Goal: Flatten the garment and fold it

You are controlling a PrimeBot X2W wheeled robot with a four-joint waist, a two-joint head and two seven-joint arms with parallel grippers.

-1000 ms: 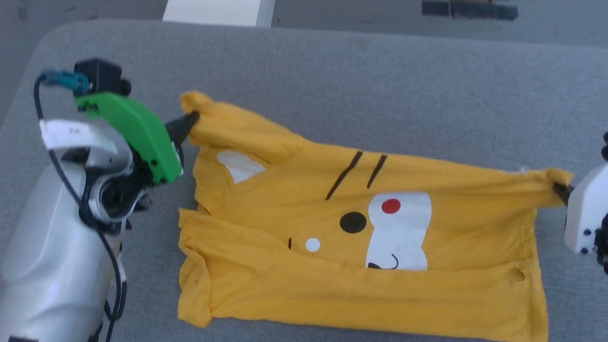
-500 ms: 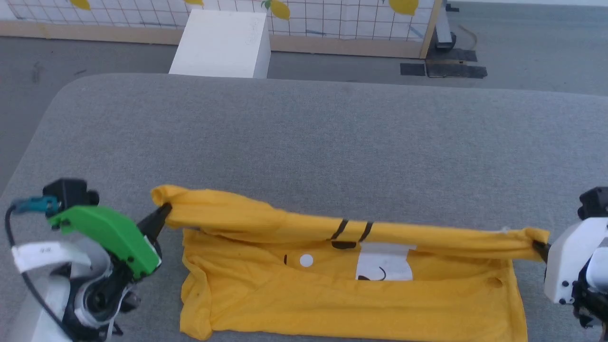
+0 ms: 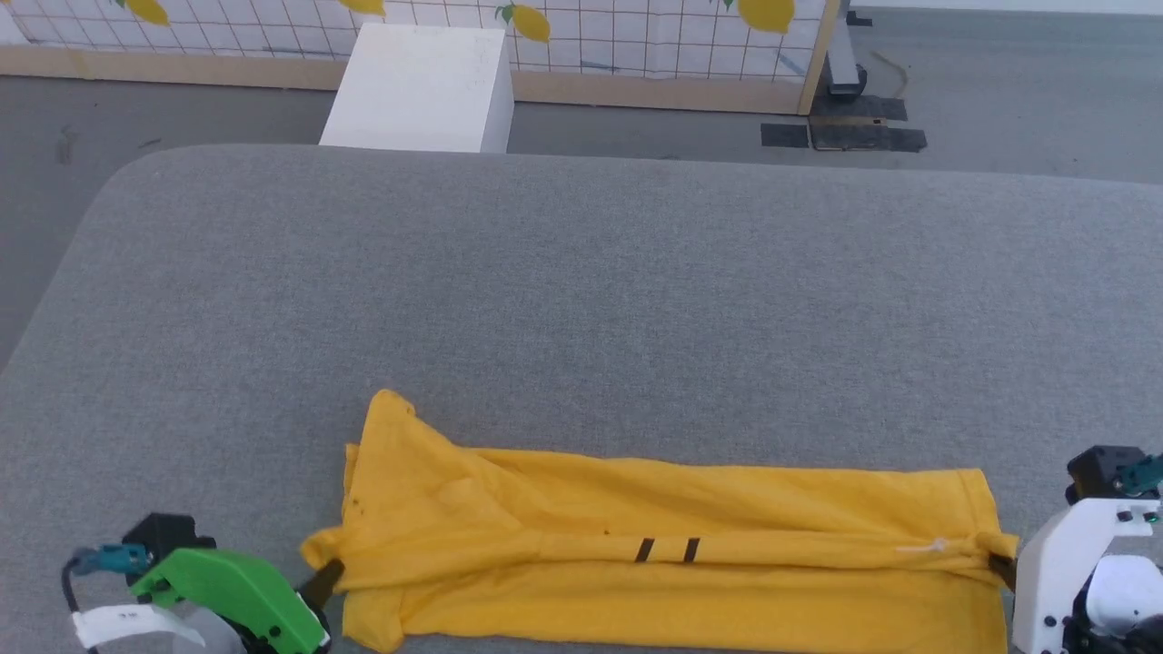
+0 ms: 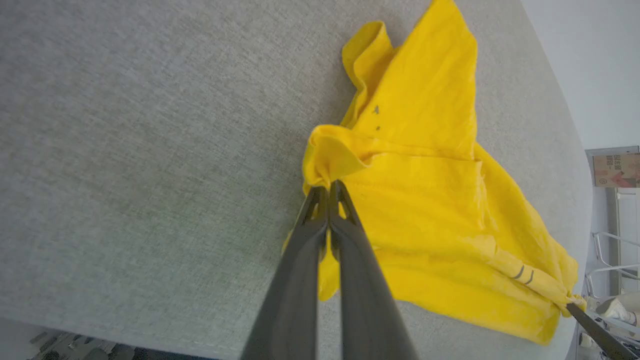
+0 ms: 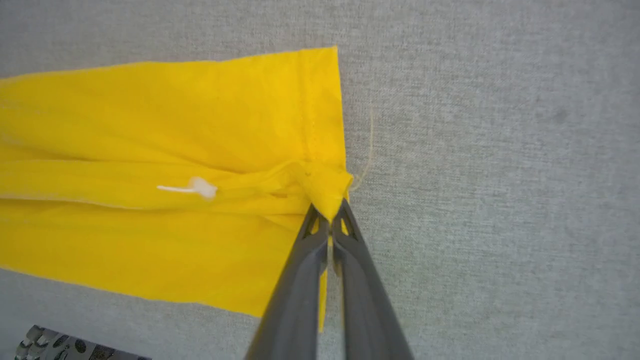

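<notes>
The mustard-yellow garment (image 3: 654,554) lies folded lengthwise in a long band near the front edge of the grey table (image 3: 581,300); two short black stripes show on its fold line. My left gripper (image 3: 325,578) is shut on its left corner, seen bunched at the fingertips in the left wrist view (image 4: 327,186). At the right end my right gripper (image 3: 1002,568) is shut on the other corner, pinched at the tips in the right wrist view (image 5: 330,212). The garment (image 5: 165,170) carries a small white tag near that end. The face print is hidden inside the fold.
A white box (image 3: 422,86) stands on the floor beyond the table's far edge, before a gridded panel with lemon prints (image 3: 636,36). Dark floor mats (image 3: 845,136) lie at the back right. The table's front edge runs just below the garment.
Both grippers have pulled the held top edge toward the front of the table, over the rest of the garment. The face print is now covered.
</notes>
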